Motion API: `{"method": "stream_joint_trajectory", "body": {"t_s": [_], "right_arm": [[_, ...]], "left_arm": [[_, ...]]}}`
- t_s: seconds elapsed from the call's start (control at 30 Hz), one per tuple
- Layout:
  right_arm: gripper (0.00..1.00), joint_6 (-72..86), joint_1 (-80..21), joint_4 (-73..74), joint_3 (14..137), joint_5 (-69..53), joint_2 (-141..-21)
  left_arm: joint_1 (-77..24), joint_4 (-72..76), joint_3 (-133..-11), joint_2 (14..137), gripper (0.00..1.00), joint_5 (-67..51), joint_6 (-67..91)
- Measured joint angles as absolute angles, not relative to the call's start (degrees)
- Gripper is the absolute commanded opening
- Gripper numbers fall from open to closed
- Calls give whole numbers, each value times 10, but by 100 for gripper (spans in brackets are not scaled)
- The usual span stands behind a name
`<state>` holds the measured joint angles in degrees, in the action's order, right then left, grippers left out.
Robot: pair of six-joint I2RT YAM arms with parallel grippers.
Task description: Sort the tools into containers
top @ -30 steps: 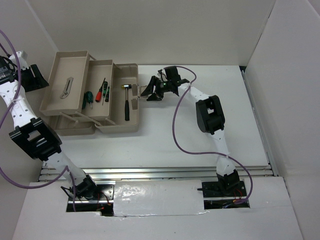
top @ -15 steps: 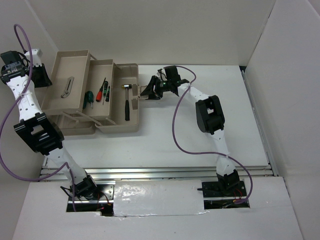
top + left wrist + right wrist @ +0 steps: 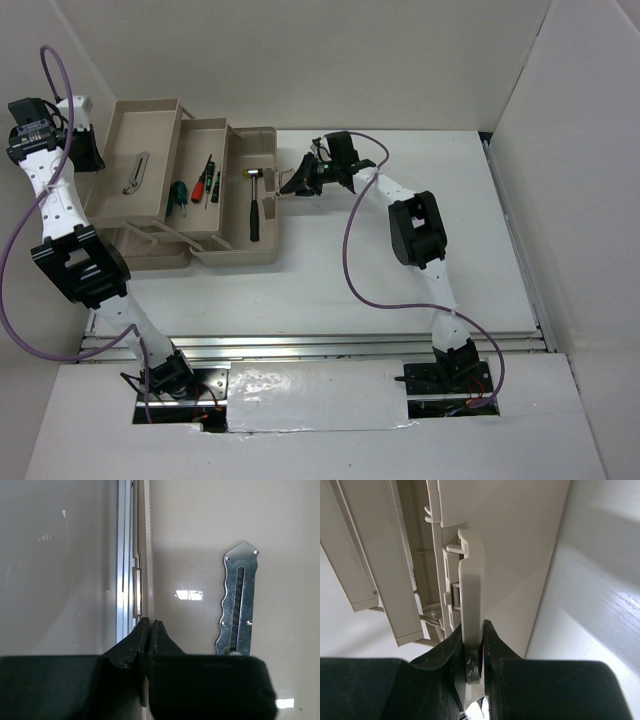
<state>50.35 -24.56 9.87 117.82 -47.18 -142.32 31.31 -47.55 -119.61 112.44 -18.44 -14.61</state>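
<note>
Left tool [image 3: 149,626] grips tray [image 3: 190,530] by its wall; right tool [image 3: 473,631] grips toolbox [image 3: 520,555] by pale handle [image 3: 470,580]. Silver utility knife [image 3: 237,600] lies in tray.

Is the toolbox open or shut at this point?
Open. The trays are fanned out to the left of the base, and the mallet lying inside the base is in plain view.

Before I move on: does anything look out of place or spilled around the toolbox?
Nothing stands out. The utility knife lies flat in the left tray, the screwdrivers in the middle tray, and the mallet in the deep base.
</note>
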Motion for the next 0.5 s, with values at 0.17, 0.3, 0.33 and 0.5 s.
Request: {"method": "stream_joint_trajectory", "body": {"t_s": [0.17, 0.3, 0.33, 0.5], "right_arm": [[0, 506, -246, 98, 1178, -472, -1423], [0, 507, -246, 98, 1178, -472, -1423], [0, 507, -246, 99, 1178, -472, -1423], [0, 508, -246, 99, 1178, -472, -1423]], "left_arm": [[286, -466, -1175, 1100, 0, -147, -166], [255, -469, -1173, 1083, 0, -133, -175], [248, -471, -1173, 1080, 0, -134, -176], [227, -479, -1174, 1072, 0, -138, -176]]}}
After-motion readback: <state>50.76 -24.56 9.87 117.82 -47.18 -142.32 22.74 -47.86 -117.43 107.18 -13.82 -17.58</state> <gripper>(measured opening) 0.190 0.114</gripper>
